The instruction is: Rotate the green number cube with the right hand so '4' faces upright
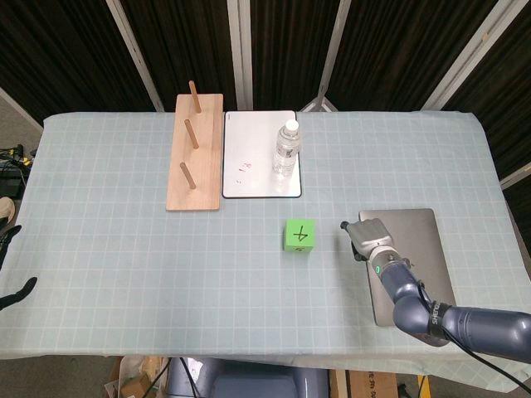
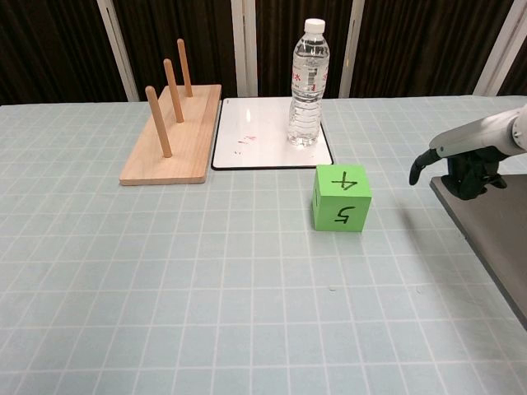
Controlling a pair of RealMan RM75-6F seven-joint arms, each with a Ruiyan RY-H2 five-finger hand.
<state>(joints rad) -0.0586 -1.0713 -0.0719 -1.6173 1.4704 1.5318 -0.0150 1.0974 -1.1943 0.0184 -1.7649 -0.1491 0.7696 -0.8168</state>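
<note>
Right hand: your right hand hung over the far-left corner of the closed laptop, to the right of the cube and apart from it. It held nothing; a fingertip pointed down toward the table, the rest looked loosely curled.
Green number cube: the green number cube sat on the table, with '4' on top and '5' on the side facing the chest camera.
Left hand: your left hand showed only as dark fingers at the table's left edge; you could not tell its state.
Behind the cube: the water bottle stood on the whiteboard, with the wooden peg rack beside it.
</note>
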